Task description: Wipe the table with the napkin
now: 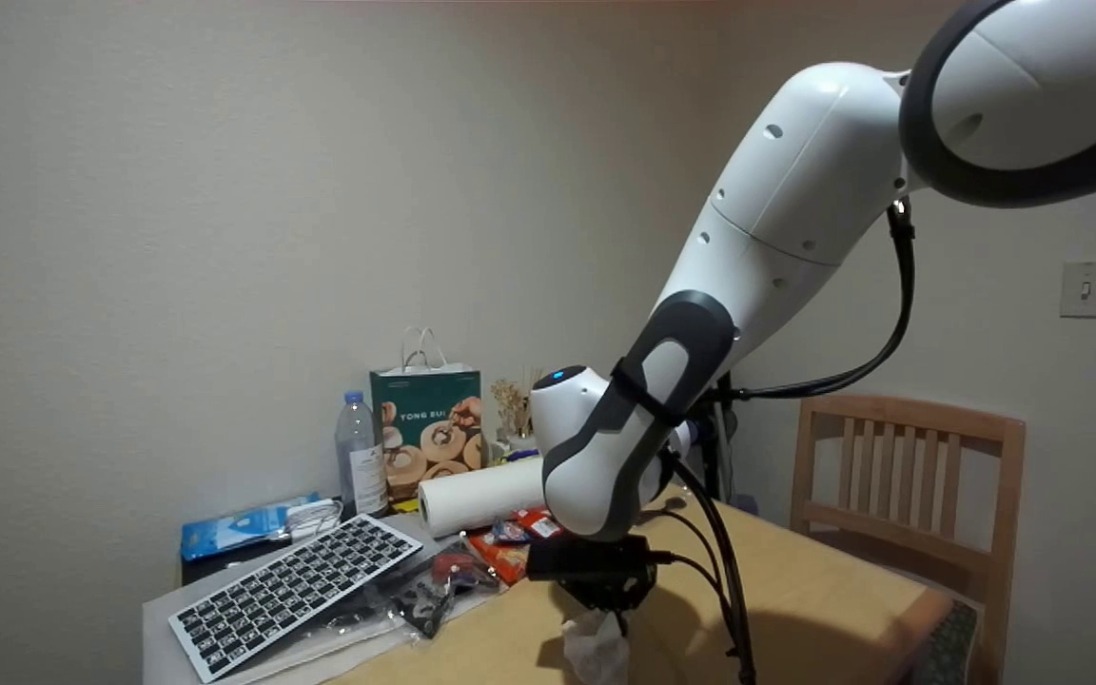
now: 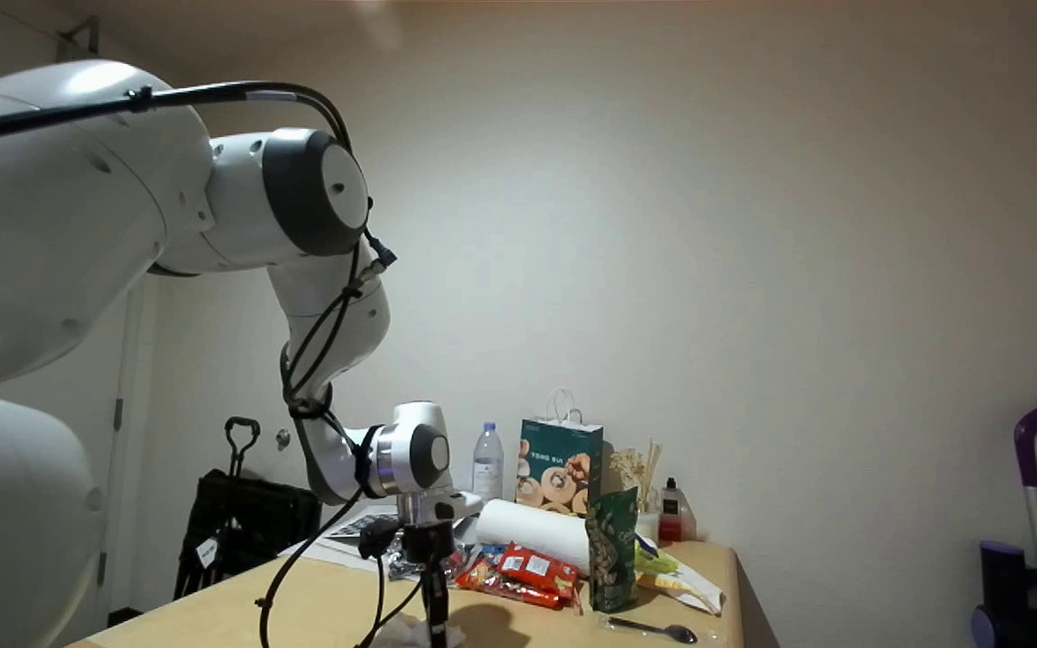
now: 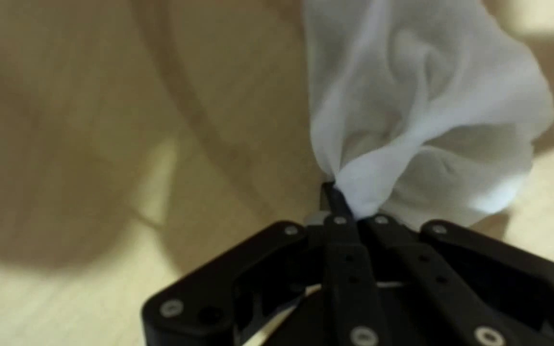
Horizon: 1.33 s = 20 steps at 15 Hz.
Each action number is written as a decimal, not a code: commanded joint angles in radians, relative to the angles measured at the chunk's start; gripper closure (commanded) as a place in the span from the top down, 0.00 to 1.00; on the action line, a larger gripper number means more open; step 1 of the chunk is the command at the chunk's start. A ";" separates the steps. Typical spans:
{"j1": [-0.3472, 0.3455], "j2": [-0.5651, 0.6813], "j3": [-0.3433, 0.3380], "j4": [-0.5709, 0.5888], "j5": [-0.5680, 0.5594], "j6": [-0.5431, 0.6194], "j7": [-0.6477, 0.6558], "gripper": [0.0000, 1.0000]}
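The crumpled white napkin [image 3: 431,110], a thin, creased sheet, is pinched at a gathered point by the black two-fingered gripper [image 3: 358,216], its jaws clamped on the folds. The rest of the napkin fans out past them, low over the smooth, light tan wooden table [image 1: 795,571]; whether it touches the wood cannot be told. Slim black cables [image 1: 740,618] hang just beside the gripper. Beyond them, in an exterior view, open tabletop runs to the edge near the slatted wooden chair [image 1: 895,536]. Room is tighter elsewhere: shiny red plastic snack packets [image 2: 539,569] lie near the gripper, with a white paper-towel roll [image 1: 486,497] behind them and a flat white panel with dark squares [image 1: 296,595] farther off. A green upright pouch [image 2: 613,549] stands by the packets, and a dark spoon [image 2: 679,634] lies in front of it, near a table edge and well apart from the napkin.
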 commanded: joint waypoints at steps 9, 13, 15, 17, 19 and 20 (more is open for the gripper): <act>-0.046 0.008 0.082 0.010 -0.074 -0.082 -0.017 0.32; -0.024 0.072 0.061 0.078 -0.135 -0.014 0.033 0.56; -0.029 0.085 0.036 0.109 -0.134 0.034 0.089 0.69; -0.037 0.073 0.018 0.114 -0.114 0.046 0.136 0.83; -0.040 0.067 0.030 0.112 -0.124 0.018 0.108 0.71; -0.042 0.065 0.024 0.114 -0.125 0.018 0.115 0.78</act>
